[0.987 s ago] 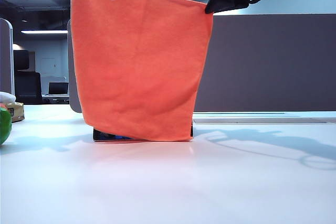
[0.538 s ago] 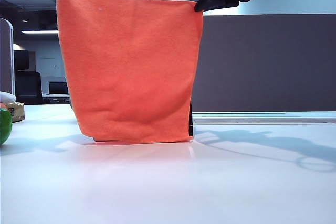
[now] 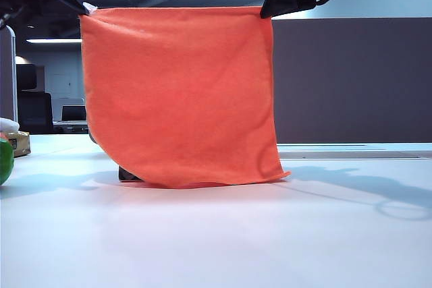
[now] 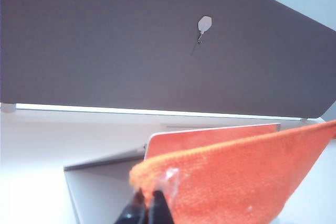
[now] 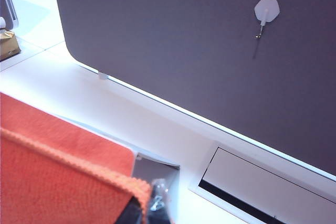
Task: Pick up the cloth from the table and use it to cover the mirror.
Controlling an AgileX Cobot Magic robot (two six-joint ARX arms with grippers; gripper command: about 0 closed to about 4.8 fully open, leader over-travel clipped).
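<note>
1. On the table [image 3: 223,241], nearest the exterior camera, bare white surface; a green ball [image 3: 5,161] at 9 o'clock.
2. The cloth [image 3: 179,96] hangs spread, hem touching the table, hiding the mirror [image 4: 210,135].
3. Left gripper [image 3: 82,9] pinches its 11 o'clock corner; right gripper [image 3: 264,11] pinches the 1 o'clock corner.
4. The grey partition [image 3: 351,79] stands behind.

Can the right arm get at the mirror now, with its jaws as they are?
Probably not. The right gripper is shut on a top corner of the cloth, which hangs before the mirror.
</note>
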